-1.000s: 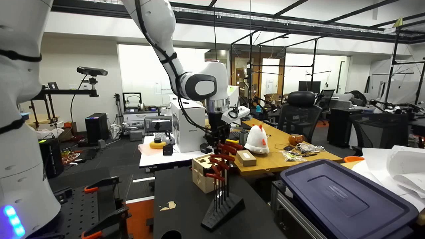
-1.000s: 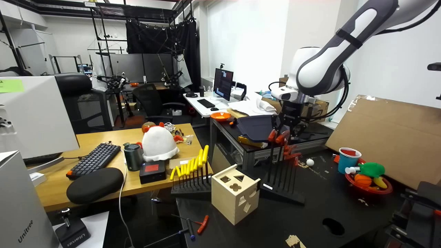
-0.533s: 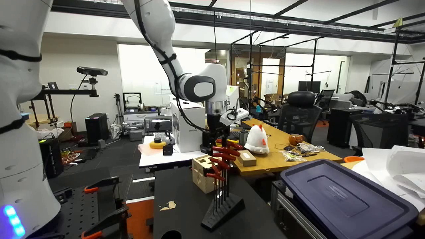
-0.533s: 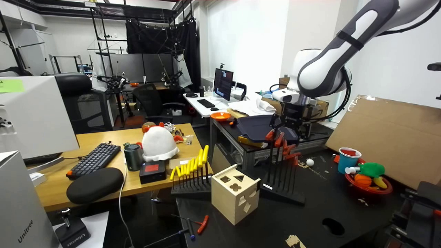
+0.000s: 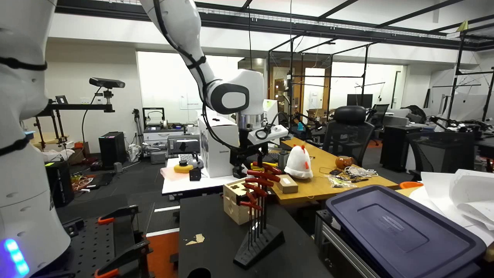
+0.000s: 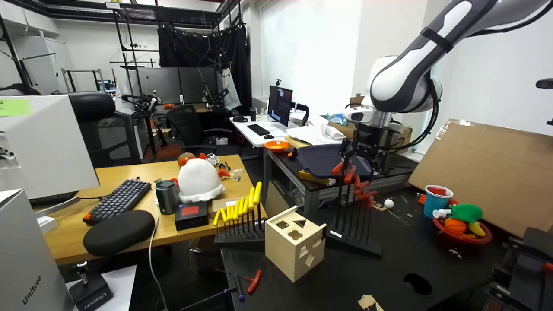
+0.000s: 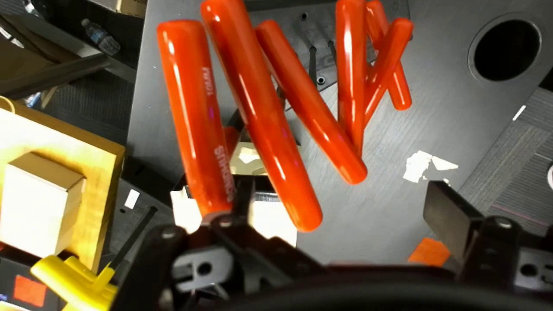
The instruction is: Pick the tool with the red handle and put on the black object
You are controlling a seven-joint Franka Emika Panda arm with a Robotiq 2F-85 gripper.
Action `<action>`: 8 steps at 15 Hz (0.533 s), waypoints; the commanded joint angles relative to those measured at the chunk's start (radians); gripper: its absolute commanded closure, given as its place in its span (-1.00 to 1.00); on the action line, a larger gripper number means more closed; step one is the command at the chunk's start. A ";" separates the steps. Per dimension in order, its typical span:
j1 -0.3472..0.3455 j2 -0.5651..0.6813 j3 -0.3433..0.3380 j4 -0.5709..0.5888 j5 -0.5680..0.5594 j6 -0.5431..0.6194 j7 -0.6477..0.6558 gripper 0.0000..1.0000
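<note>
Forearm (image 5: 185, 27) sloping down, we hold our gripper (image 7: 345, 198) pointed downward, higher than the black wedge-shaped stand (image 5: 266, 241), its jaws spread wide and free; glossy red T-handle hex keys (image 7: 265, 116) rise upright from that stand, stepped in height.

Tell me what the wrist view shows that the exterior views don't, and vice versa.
Only the wrist view shows lettering on a red handle, and a plastic bottle. Only the exterior views show the robot arm and office chairs. All share the red-handled tools, yellow handles, small box and pincer, which stands open in the wrist view.
</note>
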 commanded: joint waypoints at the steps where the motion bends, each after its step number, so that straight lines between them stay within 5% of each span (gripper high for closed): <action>1: 0.055 -0.121 -0.022 -0.030 0.001 -0.065 0.150 -1.00; 8: 0.157 -0.267 -0.067 0.027 -0.096 -0.247 0.541 -1.00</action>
